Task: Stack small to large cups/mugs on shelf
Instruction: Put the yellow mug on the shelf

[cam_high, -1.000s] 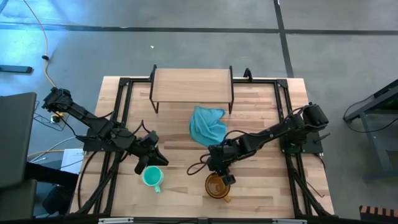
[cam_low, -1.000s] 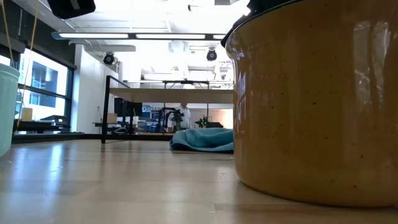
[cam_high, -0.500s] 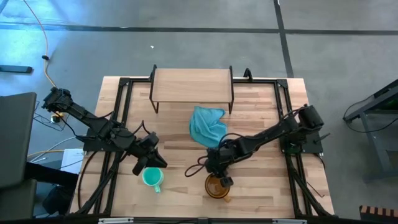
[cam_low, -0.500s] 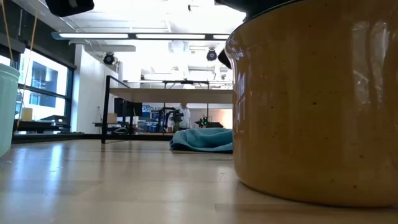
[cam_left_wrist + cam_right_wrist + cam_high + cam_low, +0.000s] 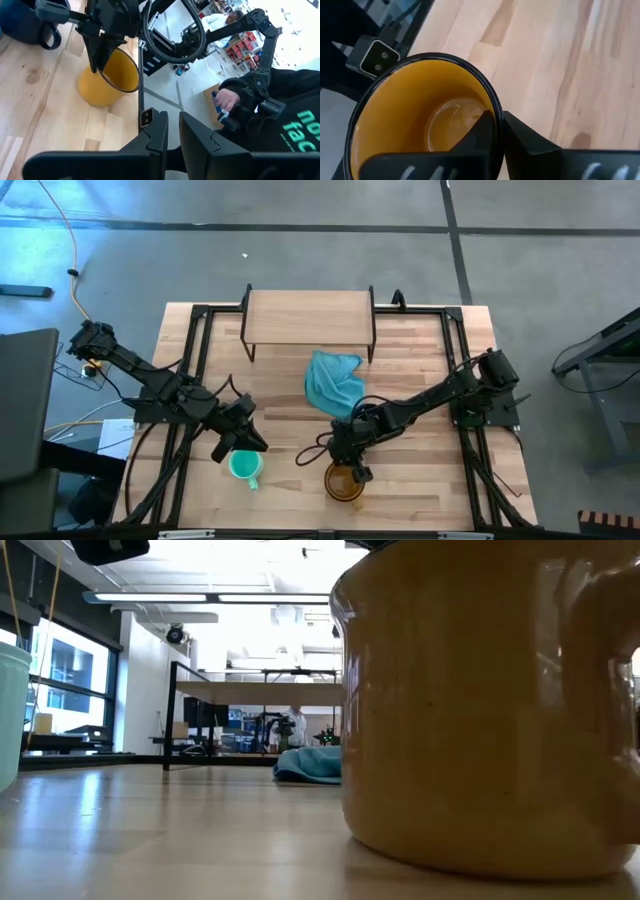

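**Two mugs in view at the bench's near edge, shelf bare**

Two mugs show in the high view. The yellow mug (image 5: 344, 482) stands upright at the near edge of the bench (image 5: 420, 480), right of centre. The right gripper (image 5: 352, 470) is on it: in the right wrist view one finger (image 5: 485, 131) is inside the cup, the other is outside, and they pinch the rim wall between them. The left wrist view shows the same thing from the side, dark fingers dropping onto the rim of the yellow mug (image 5: 107, 80). In the low view the mug fills the right half of the frame, base flat on the wood.

The teal mug (image 5: 244, 467) stands upright to the left of the yellow one, well apart from it, handle toward the near edge. The left gripper (image 5: 243, 442) hangs just beside and above it, not touching; its fingers (image 5: 159, 131) sit close together with only a narrow gap, nothing between them.

A dark blue mug (image 5: 25, 22) shows only in the left wrist view, on the bench beyond the yellow one.

The shelf (image 5: 308, 317) stands at the far side of the bench, centre, with nothing on top. A blue cloth (image 5: 334, 382) lies crumpled just in front of its right legs, between the shelf and the right gripper.

A person in a dark sweatshirt (image 5: 280, 120) is beside the bench, seen in the left wrist view.
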Available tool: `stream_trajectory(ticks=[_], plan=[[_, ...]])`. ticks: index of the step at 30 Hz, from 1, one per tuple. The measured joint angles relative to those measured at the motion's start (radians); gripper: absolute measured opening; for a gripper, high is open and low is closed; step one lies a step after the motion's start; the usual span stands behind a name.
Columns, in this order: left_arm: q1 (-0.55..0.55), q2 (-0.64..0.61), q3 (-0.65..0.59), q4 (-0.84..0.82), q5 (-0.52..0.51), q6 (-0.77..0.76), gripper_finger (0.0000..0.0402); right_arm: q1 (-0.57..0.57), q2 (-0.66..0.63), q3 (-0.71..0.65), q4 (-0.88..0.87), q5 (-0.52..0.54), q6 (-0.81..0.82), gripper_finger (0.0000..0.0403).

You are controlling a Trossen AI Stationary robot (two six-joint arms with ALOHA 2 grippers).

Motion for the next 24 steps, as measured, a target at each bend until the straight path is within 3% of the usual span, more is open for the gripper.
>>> stream_trajectory(ticks=[15,24], plan=[[0.0,0.0,0.0,-0.002,0.0,-0.008,0.0037,-0.144,0.0,0.037,0.002,0.048,0.053,0.0002],[0.0,0.0,0.0,-0.045,-0.018,-0.008,0.0037,-0.231,0.0,0.037,0.005,0.016,0.018,0.0001]])
